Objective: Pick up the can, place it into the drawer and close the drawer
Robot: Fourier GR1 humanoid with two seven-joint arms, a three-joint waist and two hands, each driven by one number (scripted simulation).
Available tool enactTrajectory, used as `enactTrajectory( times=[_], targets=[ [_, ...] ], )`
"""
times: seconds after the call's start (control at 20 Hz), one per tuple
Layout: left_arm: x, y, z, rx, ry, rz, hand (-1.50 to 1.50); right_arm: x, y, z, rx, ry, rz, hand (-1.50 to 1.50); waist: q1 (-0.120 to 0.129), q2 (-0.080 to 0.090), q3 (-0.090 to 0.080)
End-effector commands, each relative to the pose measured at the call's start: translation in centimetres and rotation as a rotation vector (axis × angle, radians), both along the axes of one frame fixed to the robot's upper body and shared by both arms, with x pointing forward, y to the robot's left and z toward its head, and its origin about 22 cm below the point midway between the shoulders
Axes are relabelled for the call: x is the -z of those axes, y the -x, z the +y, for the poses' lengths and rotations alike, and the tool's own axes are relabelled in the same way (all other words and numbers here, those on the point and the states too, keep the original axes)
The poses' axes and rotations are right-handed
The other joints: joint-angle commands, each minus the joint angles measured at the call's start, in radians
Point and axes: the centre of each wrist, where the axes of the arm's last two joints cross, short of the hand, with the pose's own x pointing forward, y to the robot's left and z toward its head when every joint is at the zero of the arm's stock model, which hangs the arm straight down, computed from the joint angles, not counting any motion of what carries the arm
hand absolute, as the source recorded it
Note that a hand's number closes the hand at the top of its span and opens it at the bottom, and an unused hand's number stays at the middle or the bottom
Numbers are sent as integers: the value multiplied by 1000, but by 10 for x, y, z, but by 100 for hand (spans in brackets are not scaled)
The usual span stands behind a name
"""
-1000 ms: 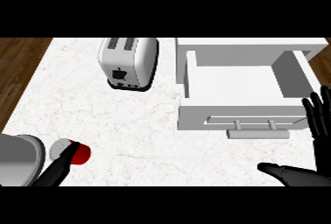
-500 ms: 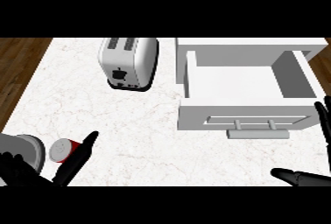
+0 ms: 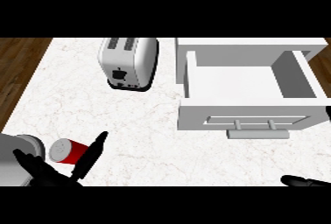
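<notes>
Head view shows the task barely begun; the can [image 3: 67, 151] lies on the worktop [image 3: 129, 122] lower left, the left hand [image 3: 55, 173] spread open beside it, ungrasped; the drawer [image 3: 249, 103] stands open and empty; the right hand [image 3: 307, 182] is too cropped to tell.

The left hand [image 3: 55, 174] is matte black throughout, with long, slim, tapering fingers [image 3: 92, 151] that end in narrow rounded tips. Beside it shows a smooth, rounded pale grey object [image 3: 12, 159] with a soft sheen and a darker shaded edge. Of the right hand [image 3: 308, 181] only a glossy black, rounded sliver appears, without visible markings, screws or cables.
</notes>
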Motion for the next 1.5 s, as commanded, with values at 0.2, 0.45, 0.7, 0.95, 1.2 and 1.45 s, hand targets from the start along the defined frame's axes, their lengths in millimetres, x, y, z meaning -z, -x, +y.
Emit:
enactTrajectory(
  times=[0.2, 0.45, 0.7, 0.95, 1.2, 1.45],
  targets=[
    [22, -9, 11, -121, 40, 16, -150, -6, 4, -13, 3, 12, -2, -150, 4, -1, -2],
    [30, -15, 11, -119, 46, 42, -150, -8, 2, -7, 20, 8, -9, -150, 6, -1, -3],
    [35, -7, 2, -128, 62, 50, -150, -18, 12, -14, 6, 21, -7, -150, 9, -3, -3],
    [41, 4, 27, -124, 90, 74, -150, -18, 7, -18, 43, 20, 10, -150, 24, -5, -6],
    [46, -5, 42, -130, 103, 41, -150, -17, 8, -12, 39, 18, 8, -150, 22, -3, -5],
    [63, -9, 64, -101, 119, -6, -150, -28, 7, -4, 14, 25, 3, -150, 16, -1, -4]
  ],
)
